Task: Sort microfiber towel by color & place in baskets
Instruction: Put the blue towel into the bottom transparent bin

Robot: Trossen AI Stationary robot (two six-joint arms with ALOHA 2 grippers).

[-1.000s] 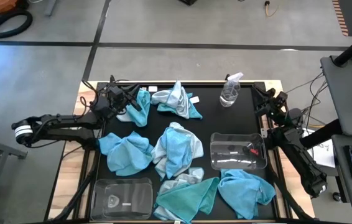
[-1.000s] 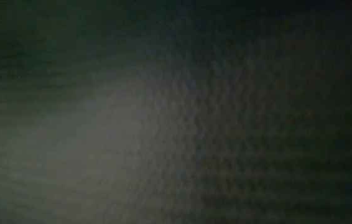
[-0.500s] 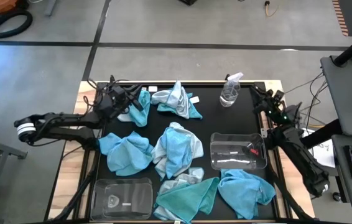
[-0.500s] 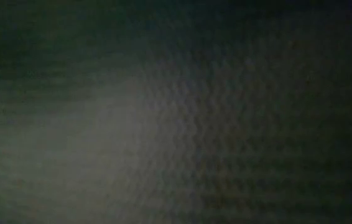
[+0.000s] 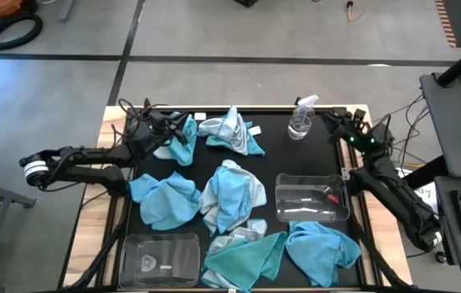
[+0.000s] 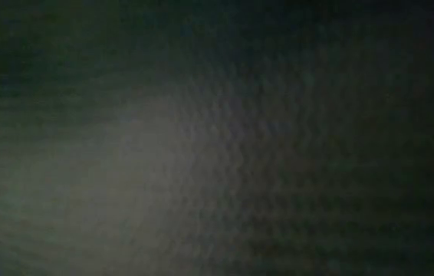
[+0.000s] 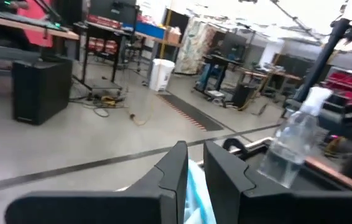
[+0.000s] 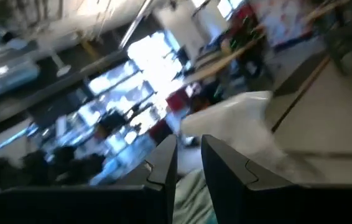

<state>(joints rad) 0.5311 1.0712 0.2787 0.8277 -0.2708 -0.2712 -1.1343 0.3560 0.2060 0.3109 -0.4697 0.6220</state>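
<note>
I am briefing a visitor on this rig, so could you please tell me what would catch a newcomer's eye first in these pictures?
Crumpled sky-blue and pale microfiber towels lie scattered over the black table, while both clear rectangular plastic baskets hold no towel. The left gripper hovers by a blue towel at the table's far left corner. A clear spray bottle stands by the far edge, close to the right gripper.

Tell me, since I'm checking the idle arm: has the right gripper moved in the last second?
Yes. The right gripper has moved toward the table's far edge, closer to the spray bottle.
</note>
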